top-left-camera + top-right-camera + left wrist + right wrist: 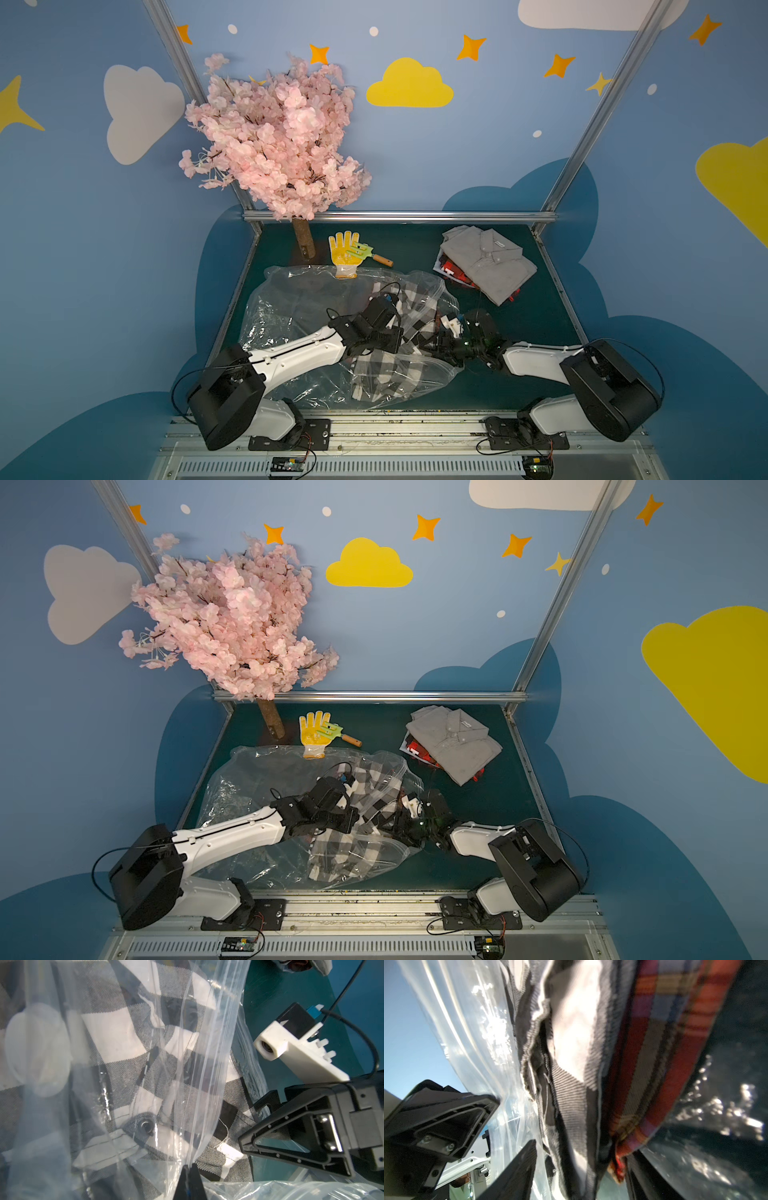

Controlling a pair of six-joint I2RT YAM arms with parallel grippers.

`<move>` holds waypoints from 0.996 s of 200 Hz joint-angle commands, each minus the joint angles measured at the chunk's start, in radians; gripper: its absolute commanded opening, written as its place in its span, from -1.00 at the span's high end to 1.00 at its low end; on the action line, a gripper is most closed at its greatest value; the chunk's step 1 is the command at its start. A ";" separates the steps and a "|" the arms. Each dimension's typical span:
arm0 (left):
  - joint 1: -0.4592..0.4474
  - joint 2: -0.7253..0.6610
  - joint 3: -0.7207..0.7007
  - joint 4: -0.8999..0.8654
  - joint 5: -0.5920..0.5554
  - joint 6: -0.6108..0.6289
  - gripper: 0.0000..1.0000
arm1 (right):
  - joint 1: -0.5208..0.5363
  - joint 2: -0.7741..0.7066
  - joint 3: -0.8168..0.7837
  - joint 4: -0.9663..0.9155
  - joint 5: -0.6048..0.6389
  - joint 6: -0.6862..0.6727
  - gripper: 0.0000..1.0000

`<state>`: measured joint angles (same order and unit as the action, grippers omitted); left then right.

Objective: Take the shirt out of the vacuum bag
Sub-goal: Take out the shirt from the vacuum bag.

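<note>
The clear vacuum bag (pixel 291 307) (pixel 249 787) lies crumpled across the middle of the green table. A black-and-white checked shirt (pixel 386 370) (pixel 345 850) (pixel 116 1032) (pixel 571 1032) sits at its right end, under the plastic. My left gripper (pixel 409 338) (pixel 190 1165) is shut on the bag's zip-seal edge (pixel 207 1064), holding that strip up over the shirt. My right gripper (pixel 428 345) (pixel 255 1124) (pixel 577 1167) is open, its fingers (pixel 517 1167) apart with folds of the checked shirt between them. Red plaid cloth (pixel 664 1043) lies against those folds.
A folded grey shirt (pixel 486 262) rests on red clothing at the back right. A yellow glove (pixel 344 249) with a small green rake lies at the back, touching the bag. The pink blossom tree (pixel 274 137) stands at the back left corner. Metal rails edge the table.
</note>
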<state>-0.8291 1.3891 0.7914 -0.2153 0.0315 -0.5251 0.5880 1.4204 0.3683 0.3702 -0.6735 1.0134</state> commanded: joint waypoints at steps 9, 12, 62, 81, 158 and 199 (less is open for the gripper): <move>0.002 -0.026 -0.010 -0.004 0.014 -0.009 0.94 | 0.009 -0.029 0.011 0.011 0.004 0.012 -0.31; 0.002 -0.028 -0.010 -0.004 0.014 -0.009 0.94 | 0.011 -0.034 0.013 0.006 0.004 0.014 -0.30; 0.002 -0.027 -0.003 -0.007 0.015 -0.003 0.94 | 0.048 -0.148 0.025 -0.249 -0.009 -0.021 -0.35; 0.003 -0.026 -0.004 -0.003 0.018 -0.004 0.94 | 0.062 -0.175 0.004 -0.283 -0.019 -0.018 -0.38; 0.002 -0.053 0.001 -0.001 0.032 -0.013 0.94 | 0.132 -0.159 -0.095 -0.108 -0.053 0.065 -0.52; 0.003 -0.058 0.004 0.002 0.048 -0.019 0.94 | 0.150 0.026 -0.107 0.135 -0.059 0.111 -0.52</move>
<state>-0.8295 1.3476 0.7891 -0.2085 0.0647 -0.5331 0.7193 1.3449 0.2825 0.3290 -0.7322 1.0790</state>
